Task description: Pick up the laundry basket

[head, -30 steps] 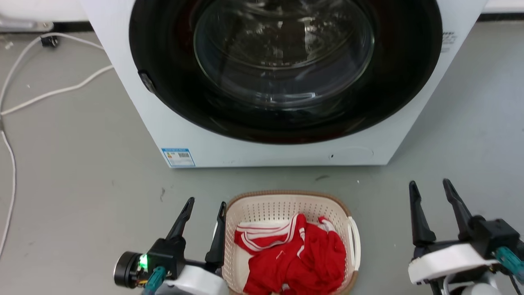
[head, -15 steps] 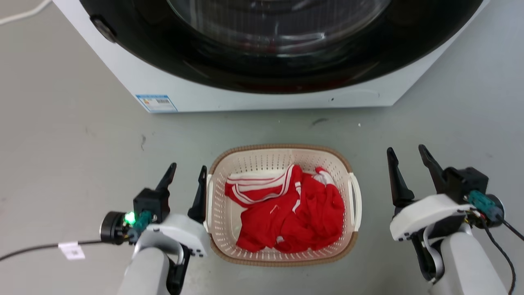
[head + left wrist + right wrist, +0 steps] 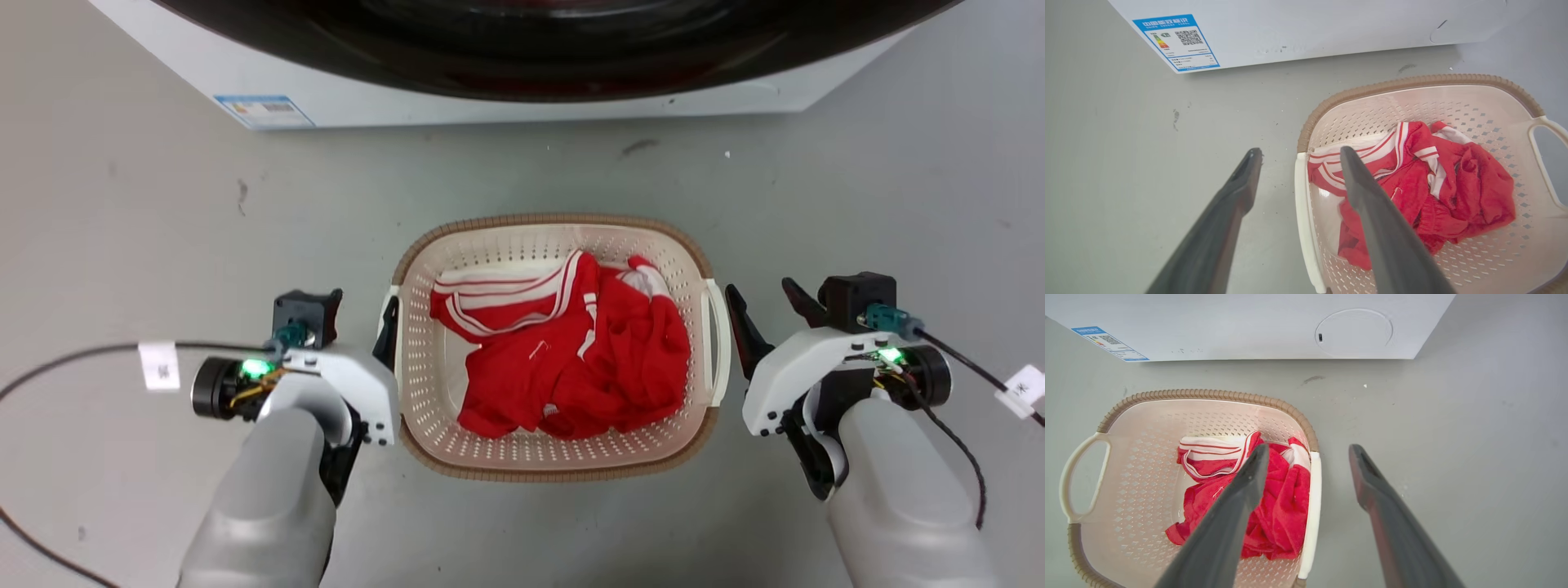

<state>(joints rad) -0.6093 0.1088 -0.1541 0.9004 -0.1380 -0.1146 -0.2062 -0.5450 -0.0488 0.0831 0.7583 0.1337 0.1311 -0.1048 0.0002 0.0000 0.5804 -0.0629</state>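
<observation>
i'm tilting the head down, so the washing machine (image 3: 367,106) is sliding up the frame. right gripper (image 3: 759,286) is closing from well apart to just beside the laundry basket (image 3: 555,220) right handle (image 3: 718,343). left gripper (image 3: 1300,152) is dropping alongside the left handle (image 3: 1302,212).

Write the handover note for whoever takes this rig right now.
The left gripper is open, fingers either side of the left handle, not closed on it.
The right gripper is open, likewise astride the right handle.
The laundry basket sits on the floor before the washing machine, red garment inside.
Done: both grippers lined up at the handles.
To do: close on both handles, lift evenly.
</observation>
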